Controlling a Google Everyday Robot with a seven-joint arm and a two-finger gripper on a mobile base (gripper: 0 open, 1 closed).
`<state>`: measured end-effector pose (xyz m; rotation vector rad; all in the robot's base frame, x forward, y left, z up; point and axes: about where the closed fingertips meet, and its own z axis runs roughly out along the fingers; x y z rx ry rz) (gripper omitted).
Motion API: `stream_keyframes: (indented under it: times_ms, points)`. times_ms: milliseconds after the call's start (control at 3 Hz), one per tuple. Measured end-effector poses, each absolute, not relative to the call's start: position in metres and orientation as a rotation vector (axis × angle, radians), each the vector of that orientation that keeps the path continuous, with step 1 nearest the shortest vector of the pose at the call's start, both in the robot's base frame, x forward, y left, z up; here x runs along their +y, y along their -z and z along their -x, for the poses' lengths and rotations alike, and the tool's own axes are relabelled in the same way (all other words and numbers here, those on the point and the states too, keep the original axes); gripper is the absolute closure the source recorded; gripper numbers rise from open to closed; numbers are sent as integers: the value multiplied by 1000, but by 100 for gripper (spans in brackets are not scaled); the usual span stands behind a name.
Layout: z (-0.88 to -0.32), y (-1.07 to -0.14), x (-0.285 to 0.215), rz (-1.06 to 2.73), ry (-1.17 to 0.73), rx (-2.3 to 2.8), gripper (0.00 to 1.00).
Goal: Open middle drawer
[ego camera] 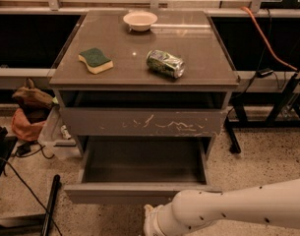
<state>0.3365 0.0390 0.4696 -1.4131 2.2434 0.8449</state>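
Observation:
The middle drawer [139, 193] stands pulled out from the grey-brown cabinet [71, 53]. Its plain flat front faces me and its empty inside [144, 161] is open to view. Above it is the taller drawer front [142, 122] with white scratches. My white arm [228, 213] reaches in from the lower right, and its wrist [152, 222] is just below the drawer front. My gripper is beyond the bottom edge of the view and does not show.
On the cabinet top lie a green and yellow sponge [95, 59], a crushed green can [165, 63] and a white bowl [140, 19]. A brown and orange bag [26, 117] and cables [21, 149] are on the floor at left. Black frame legs [285, 102] stand at right.

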Motion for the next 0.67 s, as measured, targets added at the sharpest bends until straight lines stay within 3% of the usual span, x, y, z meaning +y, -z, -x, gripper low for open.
stream_keyframes:
  times_ms: [667]
  points:
    - [-341, -480, 24, 1380, -821, 2248, 0]
